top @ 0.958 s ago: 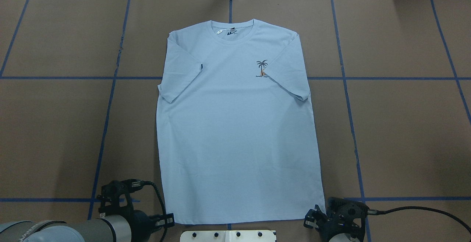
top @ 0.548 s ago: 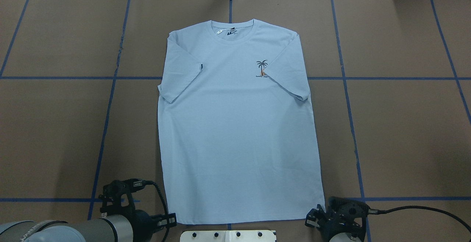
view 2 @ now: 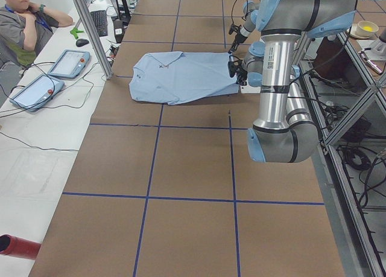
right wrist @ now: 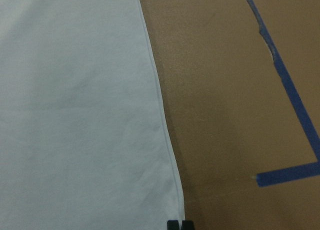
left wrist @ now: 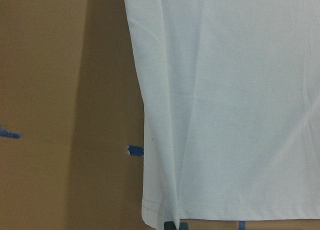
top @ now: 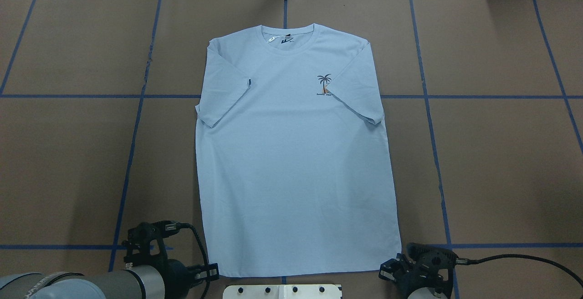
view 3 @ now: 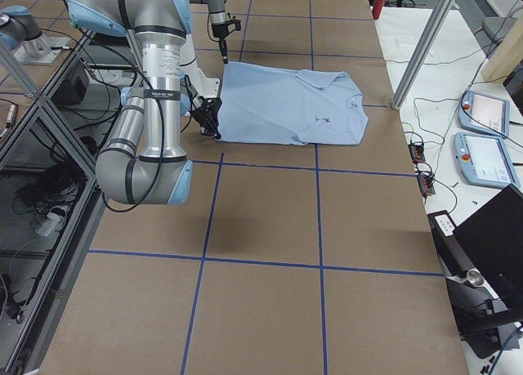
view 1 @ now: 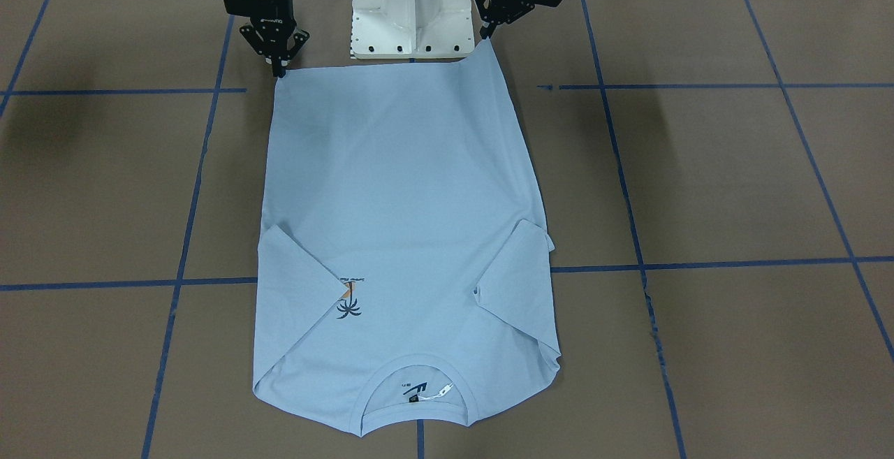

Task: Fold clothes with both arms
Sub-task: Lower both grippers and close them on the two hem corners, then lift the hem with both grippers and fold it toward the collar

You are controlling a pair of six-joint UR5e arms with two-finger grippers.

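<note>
Left hand (view 1: pixel 487 34), right hand (view 1: pixel 279 69) stayed at T-shirt (view 1: pixel 398 186) hem (pedestal (view 1: pixel 412 5) between).

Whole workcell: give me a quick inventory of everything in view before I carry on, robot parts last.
T-shirt: one, light blue, flat mid-table, collar away from robot, sleeves folded in.
Table: one, brown with blue tape grid.
Pedestal base: one, white, near the hem.
Tablets: two, grey, side bench.
Operator: one, grey shirt, seated by bench.
Left gripper: one, black, shut on one hem corner.
Right gripper: one, black, shut on other hem corner.
</note>
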